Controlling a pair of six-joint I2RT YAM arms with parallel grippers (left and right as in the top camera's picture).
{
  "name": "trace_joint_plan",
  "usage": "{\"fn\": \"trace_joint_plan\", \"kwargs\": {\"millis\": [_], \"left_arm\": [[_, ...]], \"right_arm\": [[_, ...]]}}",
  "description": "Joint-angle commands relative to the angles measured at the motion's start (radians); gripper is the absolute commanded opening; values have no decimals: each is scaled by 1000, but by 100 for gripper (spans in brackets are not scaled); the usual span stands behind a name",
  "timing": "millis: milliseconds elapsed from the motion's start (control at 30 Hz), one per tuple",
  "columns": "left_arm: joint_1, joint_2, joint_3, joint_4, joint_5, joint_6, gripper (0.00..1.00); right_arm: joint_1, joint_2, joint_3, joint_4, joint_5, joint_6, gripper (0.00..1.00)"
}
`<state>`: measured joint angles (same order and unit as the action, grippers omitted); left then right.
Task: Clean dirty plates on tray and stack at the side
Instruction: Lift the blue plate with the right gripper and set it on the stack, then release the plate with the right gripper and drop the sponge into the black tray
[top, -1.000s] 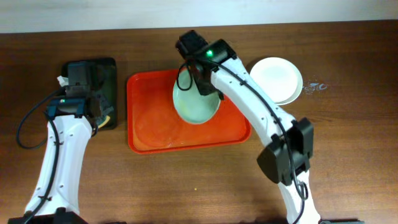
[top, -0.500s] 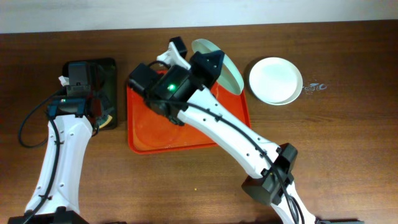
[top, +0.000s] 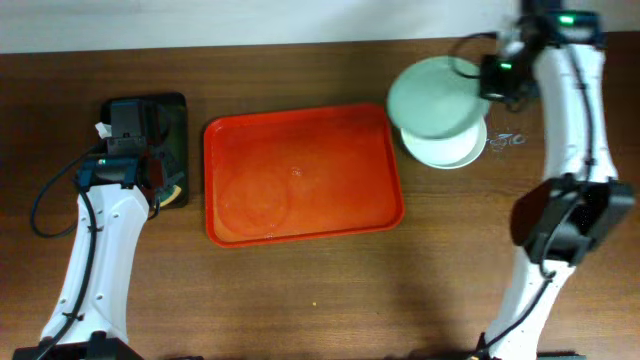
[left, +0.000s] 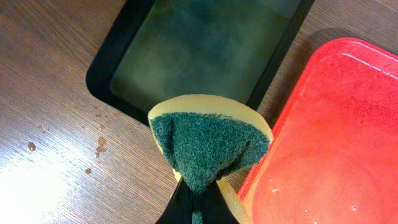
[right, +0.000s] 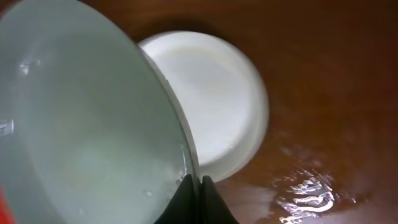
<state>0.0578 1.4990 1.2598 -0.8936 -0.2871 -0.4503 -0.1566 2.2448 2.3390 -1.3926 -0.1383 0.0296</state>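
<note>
Beside the right gripper (right: 194, 193) clamping its rim, the mint plate (top: 428, 95) has left the orange tray (top: 300, 185) and hangs over the white plate (top: 452, 152), ready to stack, while the left gripper (left: 196, 200) pinches the sponge (left: 208, 140).

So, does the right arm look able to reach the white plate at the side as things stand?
Probably yes: the right tool holds the mint plate by its rim, partly over the white plate, with nothing visible between them.
</note>
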Motion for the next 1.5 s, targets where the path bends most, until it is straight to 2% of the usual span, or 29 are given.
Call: {"fn": "trace_joint_plan", "kwargs": {"millis": [0, 100, 233, 267, 300, 367, 433, 500, 733, 933, 967, 1067, 1200, 1233, 1267, 1300, 1333, 1467], "left_arm": [[2, 7, -5, 9, 5, -9, 0], [2, 7, -5, 22, 5, -9, 0], [2, 7, -5, 28, 4, -9, 0], [2, 7, -5, 29, 4, -9, 0], [2, 7, -5, 29, 4, -9, 0], [2, 8, -5, 37, 4, -9, 0], [2, 9, -5, 53, 4, -9, 0], [2, 14, -6, 78, 4, -10, 0], [40, 113, -6, 286, 4, -10, 0], [119, 279, -6, 489, 4, -9, 0], [120, 318, -6, 527, 3, -8, 0], [120, 409, -6, 605, 3, -4, 9], [120, 468, -6, 659, 23, -4, 13], [120, 475, -6, 661, 22, -4, 25], [120, 476, -6, 662, 21, -4, 42], [120, 475, -4, 663, 19, 15, 88], [120, 470, 2, 658, 19, 42, 100], [120, 351, 27, 552, 67, 39, 100]], "right_arm": [[-106, -14, -103, 43, -120, 0, 4], [-153, -14, -230, 148, -123, 1, 4], [-135, -14, -375, 300, -132, 1, 4], [-120, -14, -398, 331, -132, 0, 12], [-109, -14, -399, 337, -132, 1, 32], [-83, -16, -389, 335, -132, 0, 45], [-60, -27, -356, 309, -132, 0, 74], [-42, -57, -335, 296, -132, 1, 99], [34, -256, -334, 234, -131, 11, 98], [126, -370, -334, 135, -131, -1, 98], [158, -390, -334, 131, -132, -45, 98], [228, -435, -334, 97, -131, -139, 98], [320, -504, -334, 63, -131, -154, 98], [346, -534, -334, 61, -131, -157, 98], [362, -554, -334, 61, -131, -157, 98], [387, -595, -334, 60, -130, -157, 98], [396, -618, -334, 59, -130, -158, 98], [417, -766, -334, 7, -108, -188, 98]]}}
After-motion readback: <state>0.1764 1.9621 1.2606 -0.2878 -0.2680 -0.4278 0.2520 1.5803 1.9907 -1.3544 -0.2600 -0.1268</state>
